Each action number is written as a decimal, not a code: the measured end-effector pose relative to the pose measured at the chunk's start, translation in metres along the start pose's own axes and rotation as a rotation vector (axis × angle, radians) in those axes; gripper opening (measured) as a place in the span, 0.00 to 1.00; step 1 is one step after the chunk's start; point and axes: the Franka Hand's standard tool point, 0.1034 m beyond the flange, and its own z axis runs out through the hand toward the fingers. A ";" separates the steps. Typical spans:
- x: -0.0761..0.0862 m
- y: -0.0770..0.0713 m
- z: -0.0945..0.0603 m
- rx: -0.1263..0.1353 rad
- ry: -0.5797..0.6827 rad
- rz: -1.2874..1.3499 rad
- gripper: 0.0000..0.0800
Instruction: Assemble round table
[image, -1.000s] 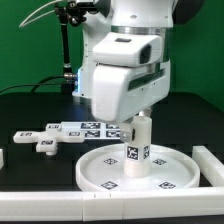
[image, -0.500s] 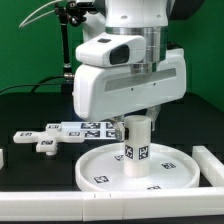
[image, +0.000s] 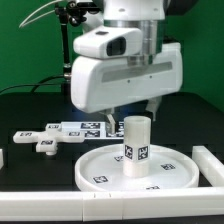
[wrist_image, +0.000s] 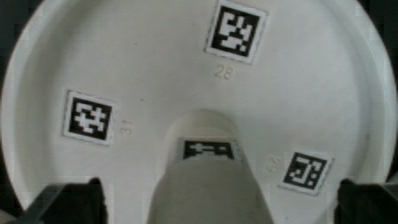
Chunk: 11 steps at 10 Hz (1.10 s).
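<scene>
The large round disc (image: 105, 172) lies flat near the front of the table. The short thick leg (image: 135, 147) stands upright at its middle. My gripper (image: 137, 108) hangs just above the leg's top, open and empty, with one finger on each side and clear of the leg. In the wrist view the disc (wrist_image: 160, 80) fills the picture, with the leg (wrist_image: 222, 185) rising between my dark fingertips (wrist_image: 71, 205); my gripper (wrist_image: 222, 208) is spread wide. The cross-shaped piece (image: 45, 141) lies on the table toward the exterior view's left.
The marker board (image: 88, 127) lies behind the disc. White rail blocks run along the front edge (image: 40, 207) and at the exterior view's right (image: 211, 163). A dark camera stand (image: 68, 60) rises at the back.
My gripper has turned about its axis, let go of the leg and lifted above it. The leg stays upright on the disc.
</scene>
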 end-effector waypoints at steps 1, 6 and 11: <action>-0.017 0.005 -0.003 -0.001 -0.004 -0.036 0.81; -0.038 0.013 -0.001 -0.007 -0.003 -0.042 0.81; -0.097 0.044 0.002 -0.041 0.020 -0.178 0.81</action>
